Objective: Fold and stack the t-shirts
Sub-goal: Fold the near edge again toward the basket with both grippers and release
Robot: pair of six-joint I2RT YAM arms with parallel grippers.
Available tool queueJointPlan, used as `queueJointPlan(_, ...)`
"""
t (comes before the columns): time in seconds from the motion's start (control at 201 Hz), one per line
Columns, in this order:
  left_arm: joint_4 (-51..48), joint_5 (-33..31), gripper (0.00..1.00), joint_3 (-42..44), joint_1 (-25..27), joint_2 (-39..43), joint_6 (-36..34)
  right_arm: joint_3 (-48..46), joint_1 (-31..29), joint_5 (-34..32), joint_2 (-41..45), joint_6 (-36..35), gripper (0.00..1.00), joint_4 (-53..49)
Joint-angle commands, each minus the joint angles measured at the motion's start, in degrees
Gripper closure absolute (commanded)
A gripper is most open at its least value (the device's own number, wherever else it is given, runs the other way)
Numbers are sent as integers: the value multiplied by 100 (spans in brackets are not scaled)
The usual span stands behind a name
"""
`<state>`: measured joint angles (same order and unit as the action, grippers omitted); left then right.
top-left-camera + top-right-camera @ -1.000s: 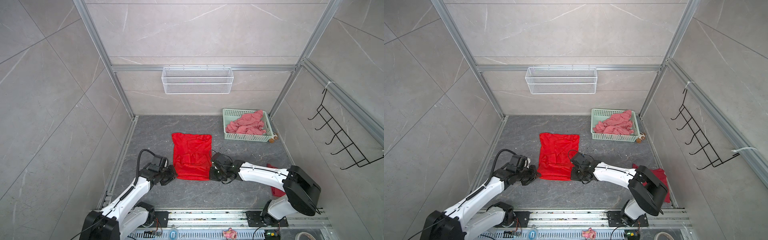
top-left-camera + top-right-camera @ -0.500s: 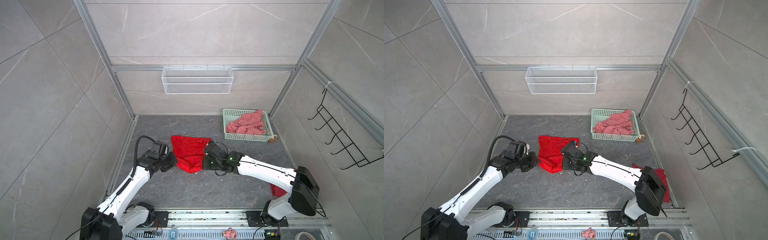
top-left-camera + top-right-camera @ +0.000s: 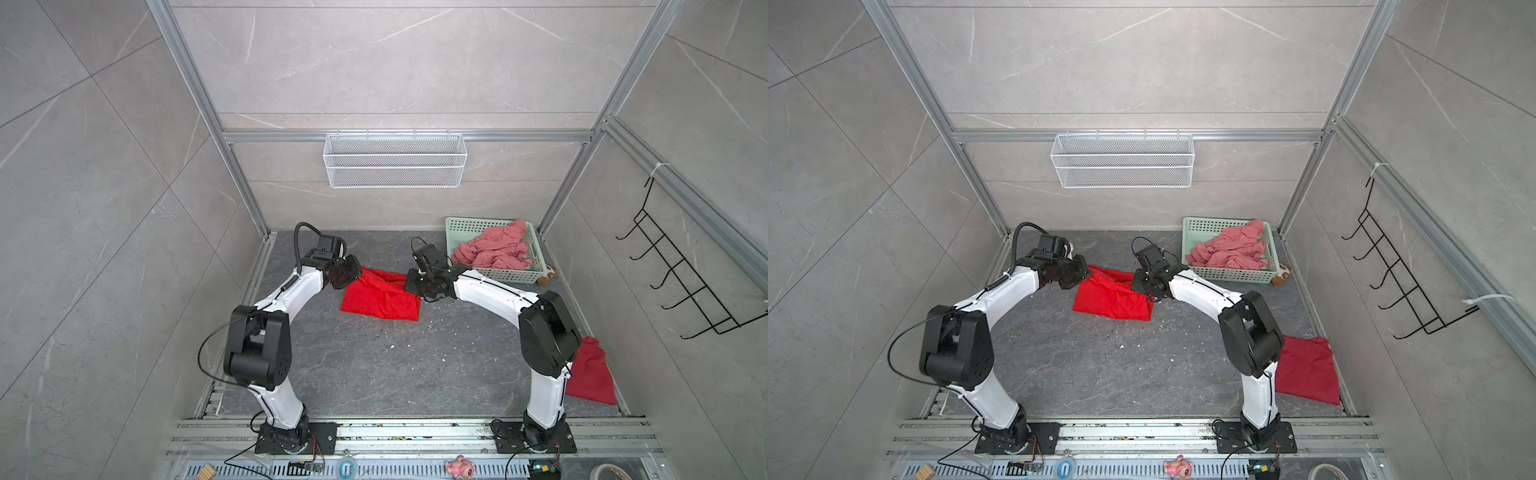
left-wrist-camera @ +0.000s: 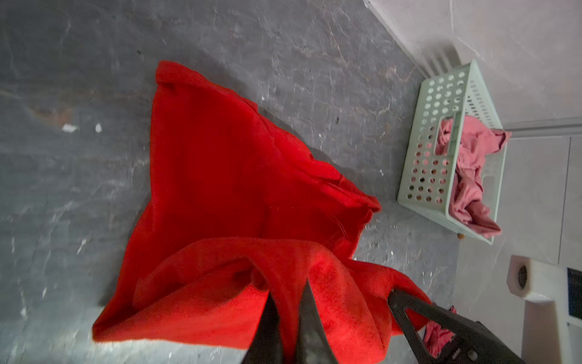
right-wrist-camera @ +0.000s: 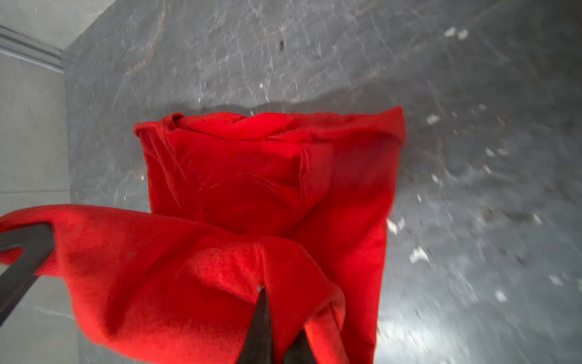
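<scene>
Your left gripper and right gripper are each pinching the bright red t-shirt, its soft napped fabric sagging onto the grey marbled floor

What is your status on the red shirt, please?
Left tool, right tool shut on red shirt, edge lifted. Pink shirts in basket. Nothing blocking.

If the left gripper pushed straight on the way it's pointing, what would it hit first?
Probably the red t-shirt it grips: the left gripper points into the cloth spread ahead, then grey floor. Depth is unclear.
</scene>
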<state>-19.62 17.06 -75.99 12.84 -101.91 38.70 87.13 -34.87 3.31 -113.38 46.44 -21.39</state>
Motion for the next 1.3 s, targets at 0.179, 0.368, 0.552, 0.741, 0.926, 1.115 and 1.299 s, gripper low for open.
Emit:
queueJointPlan(0.179,451,909,86,-1398,-433,-1511,5,1007,421,238,-916,161,65,300)
queueJointPlan(0.368,594,1162,56,-2146,-653,-2030,203,837,587,-76,-673,178,47,662)
queueJointPlan(0.552,362,670,50,-1909,-705,-1519,-128,287,492,-482,-183,-62,45,572)
queueJointPlan(0.741,356,600,44,-1330,-439,-984,-192,463,92,-436,-161,-169,48,565)
queueJointPlan(0.926,396,997,41,-1614,-61,-1323,-106,1510,-116,-336,-942,-126,50,351)
queueJointPlan(1.115,657,1344,41,-2078,-41,-1999,58,2003,-115,-563,-1527,-68,50,483)
queueJointPlan(1.299,812,1494,41,-2628,-122,-2680,136,2334,-59,-956,-1961,-73,51,162)
